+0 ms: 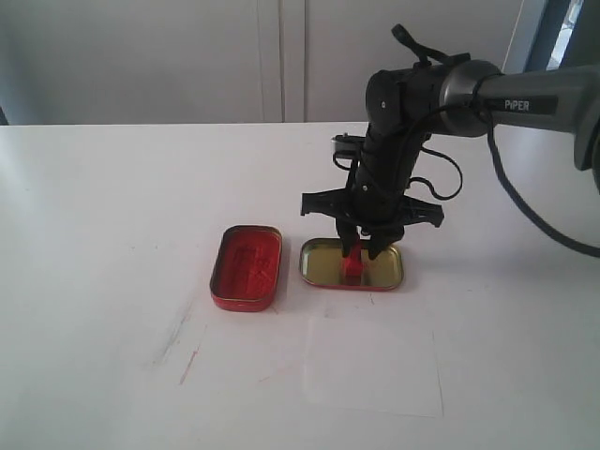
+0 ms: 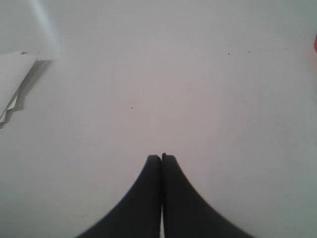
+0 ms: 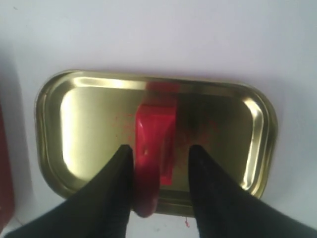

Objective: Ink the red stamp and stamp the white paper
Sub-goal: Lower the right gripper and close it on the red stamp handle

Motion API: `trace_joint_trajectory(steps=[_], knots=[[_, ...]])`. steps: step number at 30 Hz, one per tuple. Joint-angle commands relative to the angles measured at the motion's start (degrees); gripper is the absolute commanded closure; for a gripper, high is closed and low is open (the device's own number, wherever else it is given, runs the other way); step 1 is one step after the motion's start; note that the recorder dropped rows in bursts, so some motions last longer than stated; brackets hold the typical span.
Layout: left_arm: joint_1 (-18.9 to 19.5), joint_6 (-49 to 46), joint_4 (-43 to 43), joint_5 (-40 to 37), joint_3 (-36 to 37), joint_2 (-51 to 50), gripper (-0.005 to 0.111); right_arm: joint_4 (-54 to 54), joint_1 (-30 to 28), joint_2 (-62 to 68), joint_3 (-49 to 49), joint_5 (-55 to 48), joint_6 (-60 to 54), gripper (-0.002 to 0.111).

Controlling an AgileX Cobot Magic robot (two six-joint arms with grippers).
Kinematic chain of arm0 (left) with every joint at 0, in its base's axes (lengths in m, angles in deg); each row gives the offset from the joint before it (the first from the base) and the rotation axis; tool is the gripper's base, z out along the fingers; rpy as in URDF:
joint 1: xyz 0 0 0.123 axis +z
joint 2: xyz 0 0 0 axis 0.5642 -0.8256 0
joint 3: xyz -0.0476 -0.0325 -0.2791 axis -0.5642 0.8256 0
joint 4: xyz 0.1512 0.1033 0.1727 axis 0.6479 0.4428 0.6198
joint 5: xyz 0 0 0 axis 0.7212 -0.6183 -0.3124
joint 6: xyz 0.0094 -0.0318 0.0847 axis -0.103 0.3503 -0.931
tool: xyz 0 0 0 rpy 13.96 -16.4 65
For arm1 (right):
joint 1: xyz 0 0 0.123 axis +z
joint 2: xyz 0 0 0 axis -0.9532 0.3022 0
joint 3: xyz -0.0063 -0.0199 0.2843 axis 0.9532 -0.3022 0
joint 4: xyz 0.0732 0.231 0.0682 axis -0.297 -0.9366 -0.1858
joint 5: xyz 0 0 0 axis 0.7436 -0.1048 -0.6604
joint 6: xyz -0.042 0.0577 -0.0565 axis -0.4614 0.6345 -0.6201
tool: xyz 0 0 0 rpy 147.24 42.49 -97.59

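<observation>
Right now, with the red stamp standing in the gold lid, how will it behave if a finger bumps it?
The red stamp stands tall on a small base, so a sideways bump probably tips it. It looks like hard plastic: likely stiff and light. The floor of the gold lid is smooth, ink-smeared metal, so the stamp may slide too.
</observation>
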Motion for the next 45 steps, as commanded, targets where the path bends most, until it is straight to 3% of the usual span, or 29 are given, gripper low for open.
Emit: trace_joint_trajectory(steps=[1,18,22,29,45], knots=[[-0.24,0.0,-0.16,0.04,-0.05,0.26,0.107,0.05,0.1,0.08,0.23,0.9,0.35,0.072],[-0.24,0.0,-0.16,0.04,-0.05,0.26,0.107,0.05,0.1,1.22,0.23,0.66,1.06,0.073],[-0.24,0.0,-0.16,0.04,-0.05,0.26,0.107,0.05,0.1,1.34,0.23,0.55,1.06,0.081],[-0.24,0.0,-0.16,0.04,-0.05,0.26,0.107,0.05,0.1,1.72,0.23,0.29,1.06,0.107],[-0.24,0.0,-0.16,0.04,-0.05,0.26,0.107,0.05,0.1,1.72,0.23,-0.39,1.06,0.108]])
